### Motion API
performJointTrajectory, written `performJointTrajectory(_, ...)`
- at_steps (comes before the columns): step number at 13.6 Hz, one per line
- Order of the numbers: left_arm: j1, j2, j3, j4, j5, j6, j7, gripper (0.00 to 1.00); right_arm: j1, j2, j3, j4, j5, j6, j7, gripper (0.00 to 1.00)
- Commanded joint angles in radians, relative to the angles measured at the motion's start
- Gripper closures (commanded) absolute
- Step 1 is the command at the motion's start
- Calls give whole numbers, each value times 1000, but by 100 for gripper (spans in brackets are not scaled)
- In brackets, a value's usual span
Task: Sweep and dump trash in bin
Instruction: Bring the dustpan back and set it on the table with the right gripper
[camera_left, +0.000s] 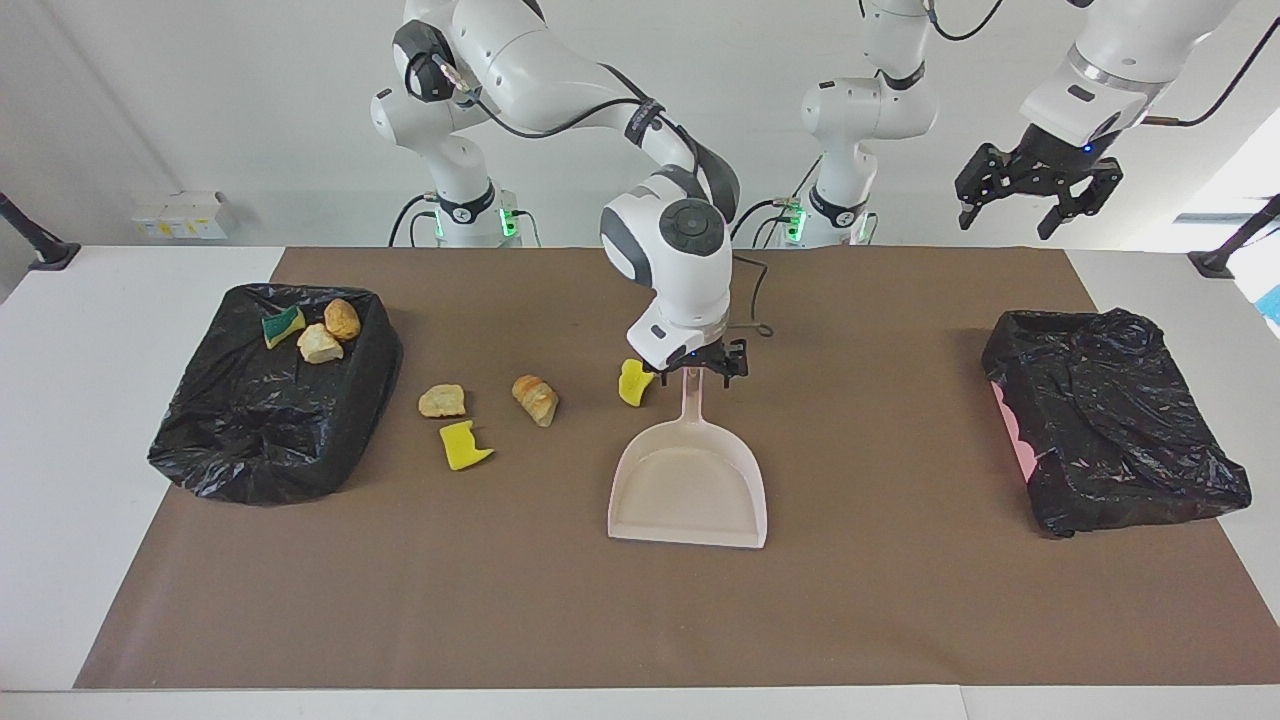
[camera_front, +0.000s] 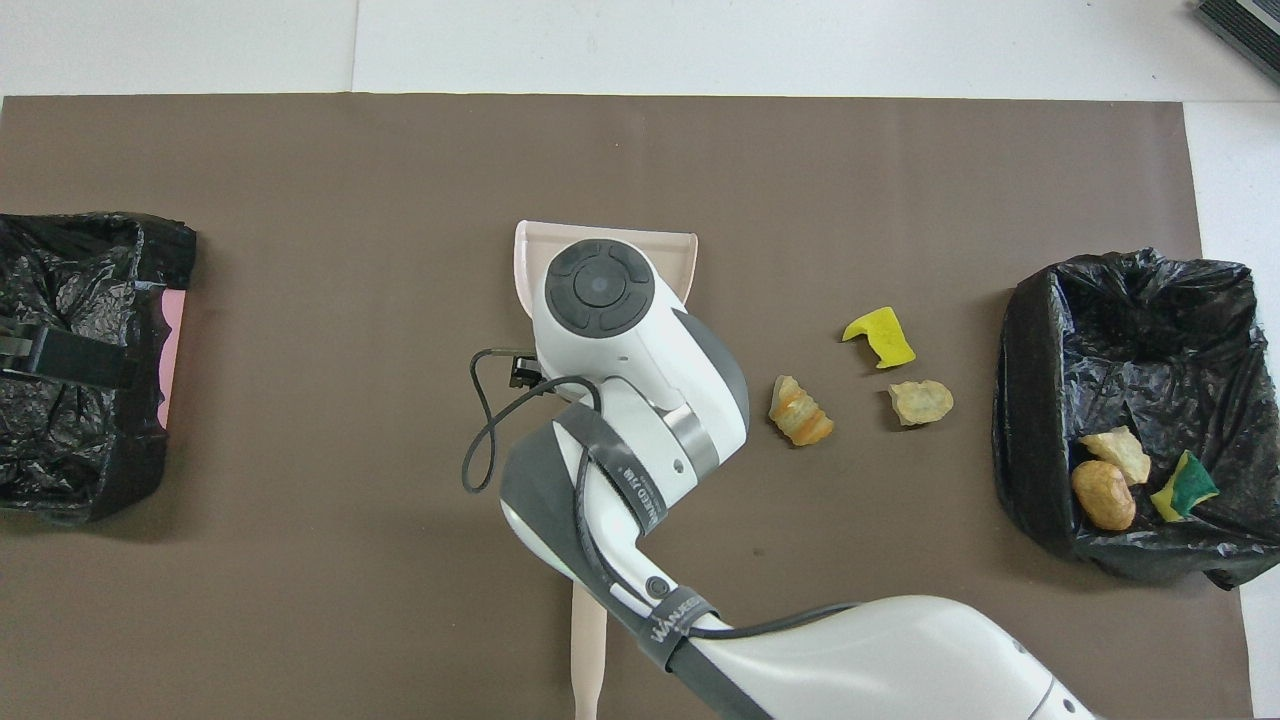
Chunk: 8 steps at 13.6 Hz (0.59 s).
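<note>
Room: white walls, and a white table with a wide brown mat over most of it.
Right arm: bent down over the middle of the mat. The right claw sits at the top end of the dustpan's handle, its fingers apart to either side and not clamped on it, as far as I can see.
Left arm: waiting. The left claw hangs high over its own end of the table, fingers spread and empty.
Bins: the black-lined bin at the right arm's end holds three scraps. A second black-lined bin at the left arm's end shows nothing inside.
Dustpan: the beige dustpan lies flat and empty mid-mat, with its handle toward the robots and its mouth away from them.
Brush: only the brush handle shows, lying on the mat nearer the robots than the dustpan.
Trash in the bin: a green-and-yellow sponge bit, a pale chunk and a brown chunk, close together in the corner nearest the robots.
Trash still loose: a tan chunk, a yellow sponge bit and a striped bread-like chunk lie between that bin and the dustpan. A small yellow bit lies just beside the dustpan's handle.
Handling: all of it looks light. The sponge should be soft and springy and the chunks likely crumbly, so a hard stroke may send them skittering or rolling.
Where to hold: I'd leave the scraps unpinched, take the brush and the dustpan by their handles, and sweep low and slowly toward the dustpan's mouth.
</note>
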Motion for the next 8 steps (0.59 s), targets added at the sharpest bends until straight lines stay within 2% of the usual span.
performJointTrajectory(1,6,-10,-8,2,12,-32,-15,0,42,-162,5,-211,1,11,66,0)
performJointTrajectory(3,-4,-7,-20,-4,7,18,-31,0,100,-229,5,-304,2,14,107,0)
performJointTrajectory(6,-84,13,-24,-50,7,107,-75,0,178,-332,5,-464,23,26,184,0)
performJointTrajectory(8,-190,53,-24,-100,12,208,-161,0,235,-410,5,-599,62,98,224,0)
